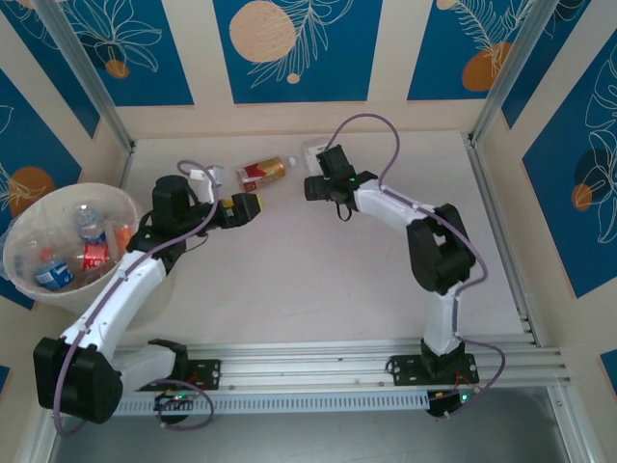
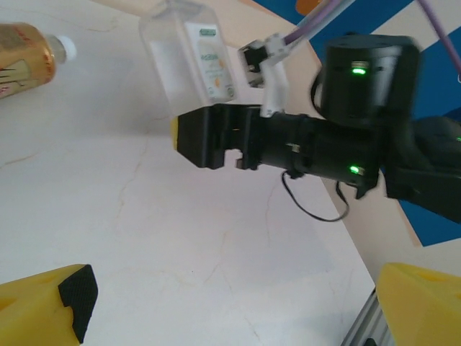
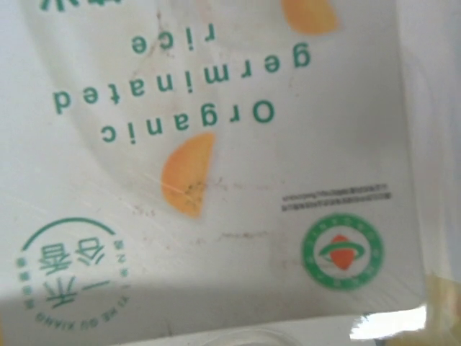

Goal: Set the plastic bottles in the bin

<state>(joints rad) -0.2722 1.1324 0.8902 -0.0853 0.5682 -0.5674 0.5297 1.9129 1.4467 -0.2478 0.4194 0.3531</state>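
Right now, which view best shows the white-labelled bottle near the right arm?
Left wrist: the white-labelled bottle shows most of its clear body and label. Top external catches a small pale part; right wrist sees its label print close up.

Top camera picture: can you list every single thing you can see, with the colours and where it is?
bin: one, pale cream-pink, left edge of the table.
bottles in the bin: at least three, clear with red and blue labels, lying inside.
amber bottle: one, red label and white cap, lying at the far side of the table.
clear bottle: one, white label with green writing, far side, by the right gripper.
table: one, whitish.
wall panels: several, blue with orange and cream shapes, around the table.
left gripper: one, black and yellow, open, near the amber bottle.
right gripper: one, black, next to the clear bottle; grip unclear.
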